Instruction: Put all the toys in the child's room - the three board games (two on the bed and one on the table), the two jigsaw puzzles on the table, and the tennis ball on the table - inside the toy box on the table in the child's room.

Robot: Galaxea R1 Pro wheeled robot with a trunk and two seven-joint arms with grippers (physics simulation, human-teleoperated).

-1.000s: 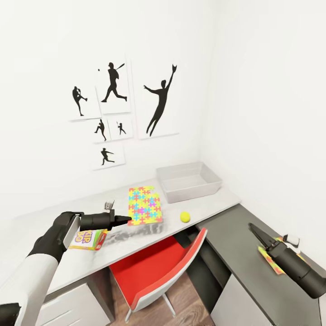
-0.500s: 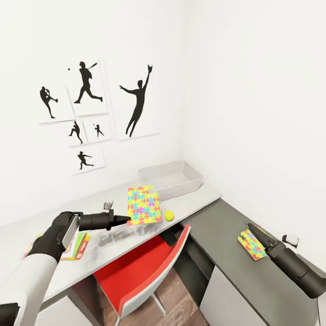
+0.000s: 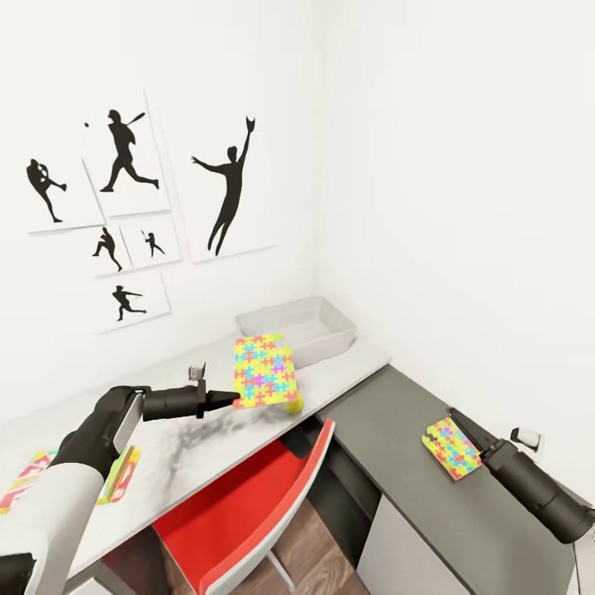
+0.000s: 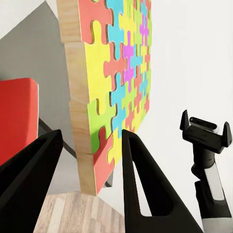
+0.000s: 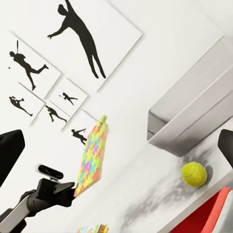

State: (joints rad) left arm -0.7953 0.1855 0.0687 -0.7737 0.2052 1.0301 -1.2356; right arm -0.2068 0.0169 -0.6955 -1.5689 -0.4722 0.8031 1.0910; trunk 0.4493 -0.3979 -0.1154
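The left claw (image 3: 233,402) pinches the thin multicoloured jigsaw square (image 3: 264,372) by its edge, lifted above the pale tabletop (image 3: 347,368); the right claw (image 5: 116,145) is spread wide.

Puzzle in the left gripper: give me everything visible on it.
The jigsaw puzzle is a thin flat square of red, yellow, green, blue and pink interlocking pieces on a pale wood-looking backing whose edge shows in the left wrist view. The left gripper is shut on its lower edge, holding it tilted up above the table, in front of the toy box.
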